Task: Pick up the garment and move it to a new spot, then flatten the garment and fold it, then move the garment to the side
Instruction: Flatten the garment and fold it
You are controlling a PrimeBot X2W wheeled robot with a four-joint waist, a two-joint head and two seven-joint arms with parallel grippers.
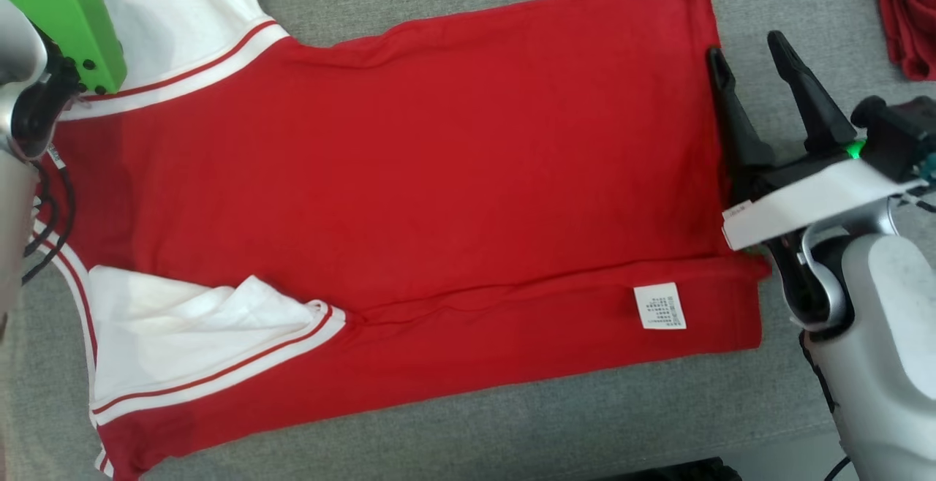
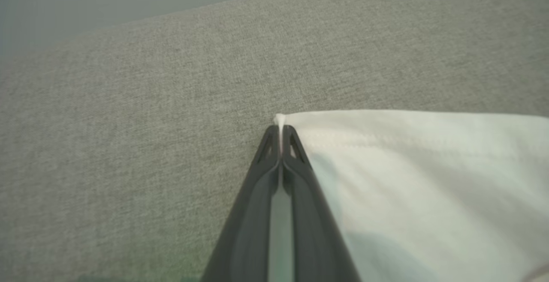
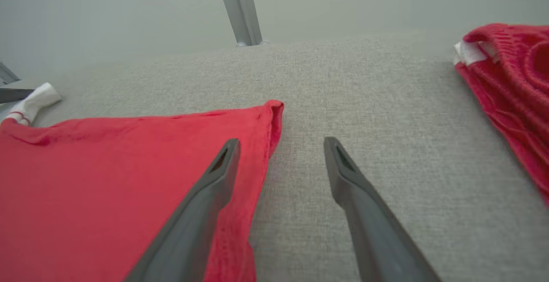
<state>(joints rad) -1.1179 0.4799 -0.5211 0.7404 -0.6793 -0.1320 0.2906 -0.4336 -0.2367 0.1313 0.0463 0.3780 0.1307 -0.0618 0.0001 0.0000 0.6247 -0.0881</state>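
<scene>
Here, spread flat across the middle of the grey tabletop (image 1: 512, 422): red garment (image 1: 409, 174) with white sleeves trimmed in red stripes, neck end toward 9 o'clock, hem toward 3 o'clock in the head view. Near long edge folded up over the body, with a white care label (image 1: 659, 306) showing at about 4 o'clock. Near sleeve (image 1: 183, 327) crumpled at 8 o'clock, far sleeve (image 1: 175, 20) stretched out toward 11 o'clock. Pinched on the corner of that far sleeve (image 2: 429, 179), left hand (image 2: 281, 134), fingers pressed tight together with a sliver of white cloth between the tips. At 3 o'clock, right hand (image 1: 744, 46) spread wide and gripping nothing, straddling the hem: one finger above the red cloth (image 3: 107, 179), the other above bare tabletop. Hard to tell whether either fingertip touches down. Farther out at 2 o'clock, well apart from the hem, a second red knitted cloth (image 1: 907, 13) in a heap. At 10 o'clock, a green cover (image 1: 66, 13) on the left arm.
</scene>
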